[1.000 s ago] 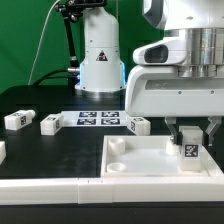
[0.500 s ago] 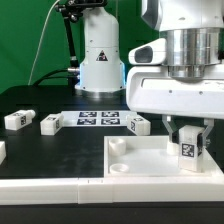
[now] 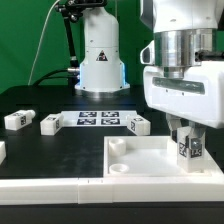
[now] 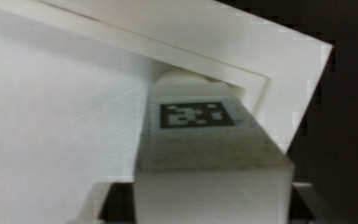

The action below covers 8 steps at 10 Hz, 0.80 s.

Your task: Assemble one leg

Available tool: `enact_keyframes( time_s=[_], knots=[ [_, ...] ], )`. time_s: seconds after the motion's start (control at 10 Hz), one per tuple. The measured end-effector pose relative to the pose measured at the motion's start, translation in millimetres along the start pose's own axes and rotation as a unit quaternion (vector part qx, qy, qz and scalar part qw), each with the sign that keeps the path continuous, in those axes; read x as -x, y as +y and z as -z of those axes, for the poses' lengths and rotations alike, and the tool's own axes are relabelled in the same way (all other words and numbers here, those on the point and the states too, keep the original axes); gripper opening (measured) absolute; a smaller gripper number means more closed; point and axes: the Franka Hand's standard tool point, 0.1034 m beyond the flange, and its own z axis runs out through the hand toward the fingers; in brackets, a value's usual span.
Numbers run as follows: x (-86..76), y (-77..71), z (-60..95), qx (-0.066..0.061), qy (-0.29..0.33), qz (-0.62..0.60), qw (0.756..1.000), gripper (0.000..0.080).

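My gripper (image 3: 189,146) is shut on a small white leg (image 3: 188,148) with a black-and-white tag on its face. It holds the leg upright over the near right corner of the large white square panel (image 3: 150,158). In the wrist view the leg (image 4: 201,140) runs away from me between the two dark fingers (image 4: 123,203), its far end against the panel's raised corner rim (image 4: 247,72). Whether the leg's end sits in the corner socket is hidden.
Four more small white pieces lie on the black table: one at the far left (image 3: 16,119), one beside it (image 3: 50,124), one by the panel's back edge (image 3: 137,125), one nearer, cut off at the exterior view's left edge. The marker board (image 3: 98,119) lies behind them. A white robot base (image 3: 100,55) stands at the back.
The gripper has turned about its upright axis with the leg in it; the wrist housing now faces more to the exterior view's left. The leg stays at the panel's corner.
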Motion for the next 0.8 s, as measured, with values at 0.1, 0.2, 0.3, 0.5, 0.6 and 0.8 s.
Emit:
enact_keyframes(
  time_s=[0.1, 0.2, 0.3, 0.5, 0.6, 0.8],
  knots=[
    [0.2, 0.5, 0.2, 0.003, 0.002, -0.052, 0.999, 0.0294],
    [0.3, 0.8, 0.3, 0.004, 0.003, -0.077, 0.997, 0.0294],
    [0.3, 0.9, 0.3, 0.004, 0.003, -0.085, 0.996, 0.0303],
    [0.4, 0.9, -0.7, 0.003, 0.003, -0.059, 0.998, 0.0472],
    [0.2, 0.5, -0.8, 0.002, 0.003, -0.037, 0.999, 0.0472],
    [1.0, -0.5, 0.0, 0.002, 0.003, 0.062, 0.998, 0.0640]
  ],
)
